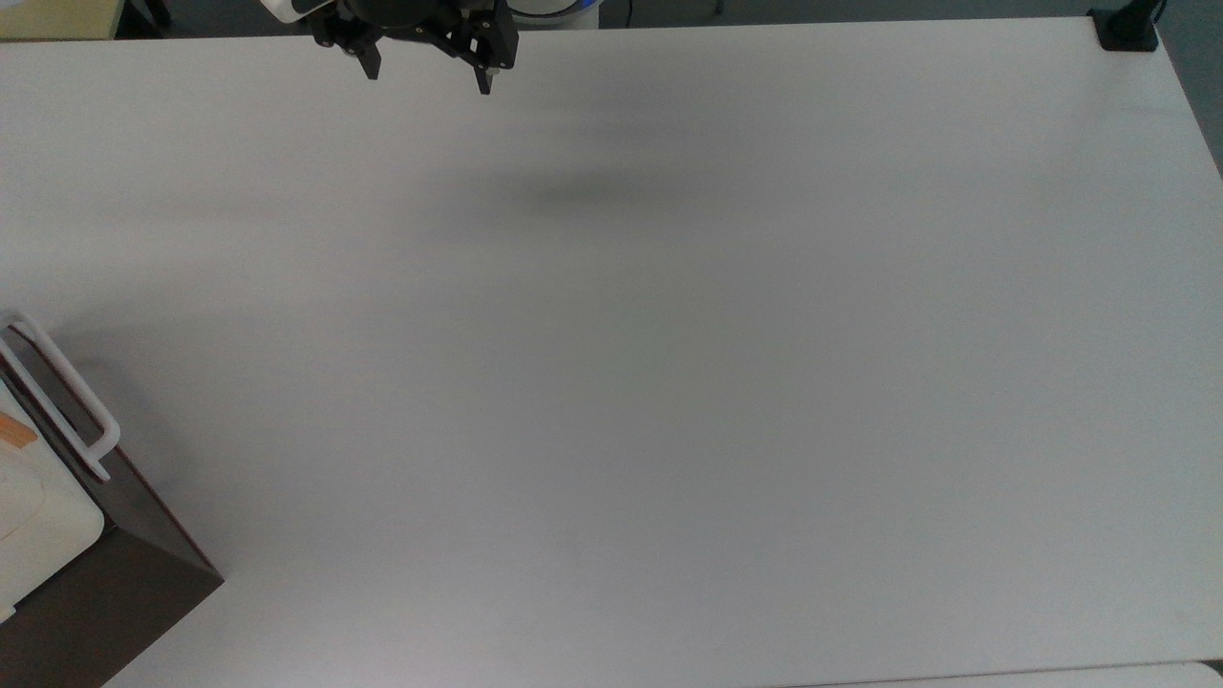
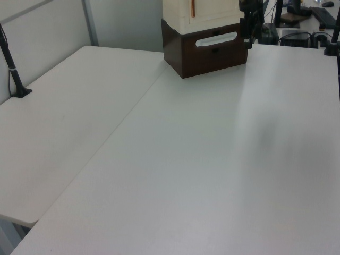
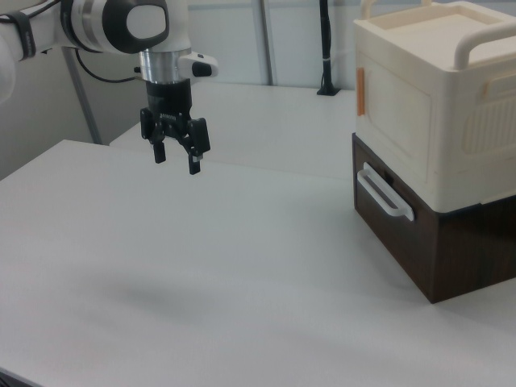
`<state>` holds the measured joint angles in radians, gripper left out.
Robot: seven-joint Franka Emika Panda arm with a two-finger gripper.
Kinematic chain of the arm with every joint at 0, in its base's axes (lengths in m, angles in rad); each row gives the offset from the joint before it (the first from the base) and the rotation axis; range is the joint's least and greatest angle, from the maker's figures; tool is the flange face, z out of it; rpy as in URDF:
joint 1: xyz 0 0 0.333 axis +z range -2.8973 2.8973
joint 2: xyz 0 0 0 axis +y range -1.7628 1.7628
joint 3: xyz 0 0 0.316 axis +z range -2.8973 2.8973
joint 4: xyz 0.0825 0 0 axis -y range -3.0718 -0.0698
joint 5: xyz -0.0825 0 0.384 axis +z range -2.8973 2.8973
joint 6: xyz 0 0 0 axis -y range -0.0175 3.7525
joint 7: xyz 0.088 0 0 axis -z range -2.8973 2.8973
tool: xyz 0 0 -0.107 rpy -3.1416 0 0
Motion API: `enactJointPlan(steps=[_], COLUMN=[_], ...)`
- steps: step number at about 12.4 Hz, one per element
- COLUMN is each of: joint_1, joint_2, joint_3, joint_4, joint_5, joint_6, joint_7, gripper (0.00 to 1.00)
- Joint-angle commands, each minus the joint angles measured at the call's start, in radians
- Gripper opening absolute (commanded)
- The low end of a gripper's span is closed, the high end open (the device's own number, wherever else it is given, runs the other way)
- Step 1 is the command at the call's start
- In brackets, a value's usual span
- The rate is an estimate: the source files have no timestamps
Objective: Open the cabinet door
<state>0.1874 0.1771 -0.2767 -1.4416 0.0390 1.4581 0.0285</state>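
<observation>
The cabinet [image 3: 439,242] stands at the right view's right, a dark brown base with a white U-shaped bar handle [image 3: 385,193] under a cream upper box. The cabinet door [image 3: 399,109] is the cream panel above the handle, with an orange tab [image 3: 360,90] at its edge; it lies flush and shut. In the top view the cabinet [image 1: 115,573] sits at the bottom left corner. My gripper [image 3: 177,159] hangs open and empty above the table, well to the cabinet's left in the right view. It appears as the gripper [image 1: 427,76] at the top view's upper edge.
The white table [image 1: 669,382] spreads wide between gripper and cabinet. A black clamp [image 1: 1126,29] sits at the top view's upper right corner. A second white table [image 2: 64,122] adjoins on the left view's left, with a black pole [image 2: 13,69] on it.
</observation>
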Motion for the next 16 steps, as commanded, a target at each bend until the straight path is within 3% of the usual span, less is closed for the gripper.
enactJointPlan(steps=[1, 4, 7, 16], joint_1=[-0.011, -0.022, -0.034, -0.032], joint_2=[-0.015, -0.015, -0.015, -0.007], joint_3=[-0.018, -0.019, -0.019, -0.012], joint_4=[-0.013, -0.002, 0.012, 0.012], joint_5=[-0.004, 0.001, 0.048, 0.044], joint_6=[0.011, 0.051, 0.051, 0.088], joint_7=[-0.024, -0.067, -0.098, -0.081], gripper=[1.0, 1.0, 1.0, 0.98])
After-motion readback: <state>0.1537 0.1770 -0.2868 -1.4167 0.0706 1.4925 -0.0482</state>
